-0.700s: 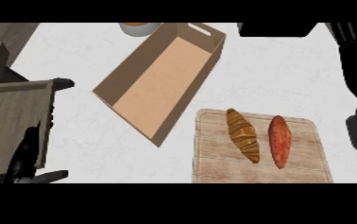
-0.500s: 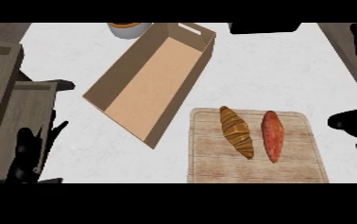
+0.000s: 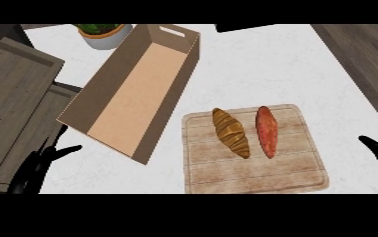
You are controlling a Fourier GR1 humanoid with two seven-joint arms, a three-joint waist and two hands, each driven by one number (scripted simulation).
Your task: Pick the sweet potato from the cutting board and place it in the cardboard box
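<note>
My view: cardboard box, far left of my right hand; cutting board, just left of it, bearing sweet potato, long axis fore-aft, nearer this hand, whose fingers I cannot read; left hand open

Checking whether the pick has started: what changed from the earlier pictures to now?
The view swung, revealing a potted plant. The right hand shows lower at the right edge. Nothing was grasped: sweet potato and croissant stayed on the cutting board.
</note>
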